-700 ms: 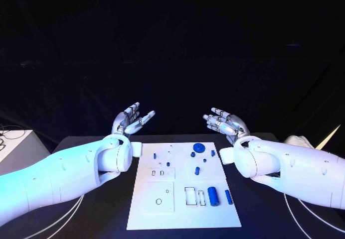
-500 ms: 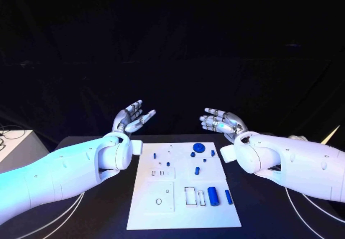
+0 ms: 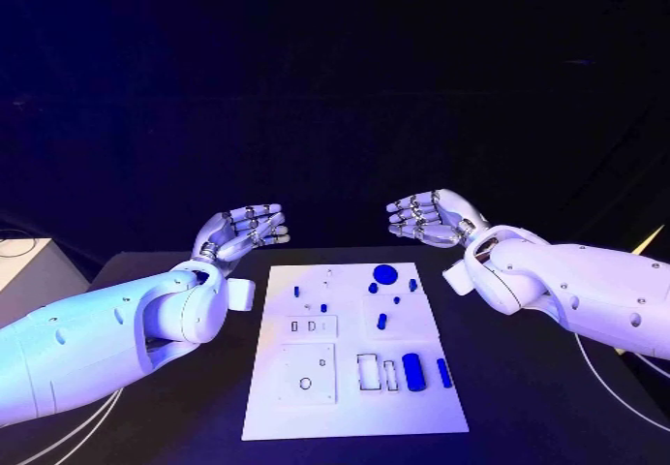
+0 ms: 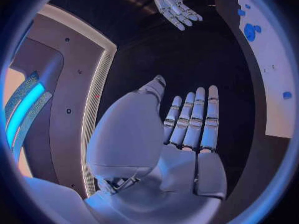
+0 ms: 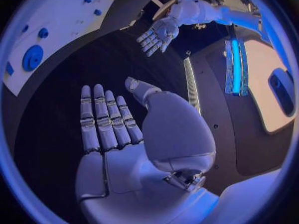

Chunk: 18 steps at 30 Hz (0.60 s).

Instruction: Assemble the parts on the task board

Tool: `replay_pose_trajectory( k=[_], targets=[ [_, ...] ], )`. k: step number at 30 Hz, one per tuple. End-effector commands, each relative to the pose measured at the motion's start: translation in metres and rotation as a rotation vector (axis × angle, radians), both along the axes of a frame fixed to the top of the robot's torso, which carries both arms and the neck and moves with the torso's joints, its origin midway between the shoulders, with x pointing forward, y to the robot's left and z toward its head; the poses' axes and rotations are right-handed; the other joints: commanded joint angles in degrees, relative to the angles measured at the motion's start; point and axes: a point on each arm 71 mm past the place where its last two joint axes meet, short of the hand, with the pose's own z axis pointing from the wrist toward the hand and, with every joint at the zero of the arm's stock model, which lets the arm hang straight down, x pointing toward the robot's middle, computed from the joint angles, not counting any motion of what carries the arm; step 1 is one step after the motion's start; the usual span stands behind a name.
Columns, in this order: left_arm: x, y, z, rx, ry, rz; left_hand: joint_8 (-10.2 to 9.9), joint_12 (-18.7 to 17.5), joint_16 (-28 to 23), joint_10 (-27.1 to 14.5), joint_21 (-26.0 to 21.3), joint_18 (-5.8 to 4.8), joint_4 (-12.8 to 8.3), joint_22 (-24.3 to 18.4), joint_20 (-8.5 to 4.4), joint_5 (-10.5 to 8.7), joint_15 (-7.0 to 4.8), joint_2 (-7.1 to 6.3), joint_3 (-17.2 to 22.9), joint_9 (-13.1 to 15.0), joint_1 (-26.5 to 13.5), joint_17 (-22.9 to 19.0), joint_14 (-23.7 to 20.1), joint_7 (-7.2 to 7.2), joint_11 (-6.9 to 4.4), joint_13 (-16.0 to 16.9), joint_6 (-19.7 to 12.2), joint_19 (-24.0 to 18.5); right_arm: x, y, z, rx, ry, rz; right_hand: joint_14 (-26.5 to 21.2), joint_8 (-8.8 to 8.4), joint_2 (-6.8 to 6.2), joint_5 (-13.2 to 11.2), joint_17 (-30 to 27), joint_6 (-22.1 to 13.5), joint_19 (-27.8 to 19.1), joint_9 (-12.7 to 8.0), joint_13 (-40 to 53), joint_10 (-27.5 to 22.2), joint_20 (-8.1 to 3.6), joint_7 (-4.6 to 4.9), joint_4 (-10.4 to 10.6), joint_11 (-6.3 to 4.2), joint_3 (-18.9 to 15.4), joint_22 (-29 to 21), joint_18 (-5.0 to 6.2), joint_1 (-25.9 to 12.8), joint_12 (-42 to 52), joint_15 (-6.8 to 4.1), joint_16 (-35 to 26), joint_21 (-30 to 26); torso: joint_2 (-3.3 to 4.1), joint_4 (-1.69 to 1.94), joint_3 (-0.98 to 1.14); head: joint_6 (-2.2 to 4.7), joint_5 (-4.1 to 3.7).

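Both empty, fingers apart: left robot hand (image 3: 243, 232) and right robot hand (image 3: 432, 217), raised beyond task board (image 3: 280, 412) on surface (image 3: 531, 407). Parts (image 3: 412, 368) small, close together; risk of knocking neighbours when reaching down.

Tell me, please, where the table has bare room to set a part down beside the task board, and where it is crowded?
Bare black table lies right of the task board, below the right arm, and a narrower strip between the board's left edge and the left arm. The board's far end and right half are crowded with blue parts. Both the left robot hand and right robot hand hang empty beyond the board's far edge.
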Motion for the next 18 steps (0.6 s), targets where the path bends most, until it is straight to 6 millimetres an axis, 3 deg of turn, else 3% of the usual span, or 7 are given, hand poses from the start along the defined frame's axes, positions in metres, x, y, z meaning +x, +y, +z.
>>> replay_pose_trajectory(
  k=[1,4,7,9,11,14,18],
  targets=[
    [-0.007,-0.004,0.005,-0.014,-0.011,-0.076,1.20,0.50,2.59,3.69,2.75,0.39,-0.70,1.28,-1.29,-0.11,-1.40,-0.04,1.20,0.54,0.27,2.10,3.88,2.01,-1.19,0.13,2.68,2.76,-0.002,0.005,0.006,-0.235,-0.121,0.060,12.87,2.42,-1.78,0.52,3.82,8.50,12.11,1.30,0.28,10.52,-4.16,0.04,-0.57,-3.00,1.47,2.40,1.17,1.51,0.28,-4.31,4.97,6.25,1.88,0.44,-0.06,0.44,-0.36],
    [-0.013,-0.003,0.009,-0.023,-0.008,-0.097,1.97,-0.29,6.36,6.88,7.08,0.21,-1.39,3.69,-3.04,-0.13,-2.85,-0.91,3.31,1.02,-0.14,5.74,7.25,1.25,-2.22,-0.01,4.56,4.93,-0.001,0.006,0.009,-0.334,-0.142,0.076,19.57,2.70,-2.40,0.42,7.08,10.00,17.46,1.67,0.27,12.93,-6.83,-0.90,-1.02,-4.32,0.10,5.49,1.11,2.02,-0.17,-6.57,8.68,11.91,2.69,0.61,-0.15,0.64,-0.67],
    [-0.019,-0.003,0.014,-0.033,-0.007,-0.122,1.94,-1.70,12.23,8.53,12.26,0.03,-2.41,7.01,-4.18,-0.12,-3.71,-2.01,5.80,1.28,-0.68,10.49,8.24,0.91,-2.76,-0.18,5.17,4.93,0.001,0.006,0.011,-0.424,-0.159,0.081,22.70,2.72,-2.64,0.36,9.08,10.65,19.31,1.85,0.35,14.22,-8.00,-1.45,-1.20,-4.94,-0.43,7.25,1.13,2.19,-0.26,-7.43,10.89,14.83,3.36,0.83,-0.25,0.73,-0.98],
    [-0.026,-0.003,0.018,-0.042,-0.009,-0.153,1.80,-2.97,18.81,9.49,18.21,-0.14,-3.47,11.03,-4.92,-0.14,-4.19,-2.81,7.98,1.53,-1.74,15.29,7.59,0.70,-2.97,-0.17,5.48,3.91,0.002,0.006,0.012,-0.513,-0.176,0.080,28.36,2.59,-3.52,0.47,15.68,11.83,22.77,2.35,0.56,16.10,-9.92,-2.24,-1.04,-5.95,-0.20,11.33,0.95,1.62,-0.58,-8.62,19.14,21.23,4.19,1.07,-0.32,0.99,-1.27],
    [-0.031,-0.004,0.020,-0.047,-0.011,-0.176,1.71,-3.47,21.43,9.82,20.94,-0.12,-4.01,12.94,-5.05,-0.13,-4.26,-3.14,9.05,1.66,-2.36,17.11,6.87,0.69,-3.01,-0.14,5.53,2.92,0.004,0.006,0.012,-0.565,-0.186,0.075,29.10,2.36,-4.08,0.86,19.70,12.14,23.39,2.65,0.63,16.42,-10.14,-2.53,-0.91,-6.23,0.75,13.43,0.87,1.34,-0.58,-8.92,24.11,24.15,4.73,1.29,-0.35,1.19,-1.48],
    [-0.038,-0.006,0.024,-0.051,-0.014,-0.209,1.68,-3.84,25.62,10.37,25.93,0.03,-5.03,16.26,-5.31,-0.13,-4.54,-3.64,10.62,1.94,-3.21,19.67,6.40,0.58,-3.14,-0.08,5.68,2.25,0.007,0.006,0.011,-0.642,-0.194,0.061,29.05,1.80,-5.75,1.44,41.20,12.11,27.53,3.75,0.92,16.53,-10.19,-2.92,-0.43,-6.20,3.76,34.67,-1.46,0.47,-0.52,-9.00,47.14,42.88,5.50,1.62,-0.43,1.37,-1.92],
    [-0.047,-0.008,0.028,-0.057,-0.014,-0.246,1.84,-3.74,30.72,11.33,32.60,0.16,-6.05,20.58,-5.57,-0.14,-4.85,-4.26,12.39,2.42,-4.59,22.49,6.06,0.38,-3.44,0.09,5.99,1.68,0.013,0.006,0.009,-0.705,-0.196,0.037,29.80,1.64,-6.67,1.23,55.64,11.79,31.35,4.72,0.84,14.65,-9.57,-2.47,0.46,-5.97,4.94,52.92,-4.03,-0.53,-0.62,-8.44,60.70,57.30,6.50,2.13,-0.60,1.57,-2.44]
  ],
)
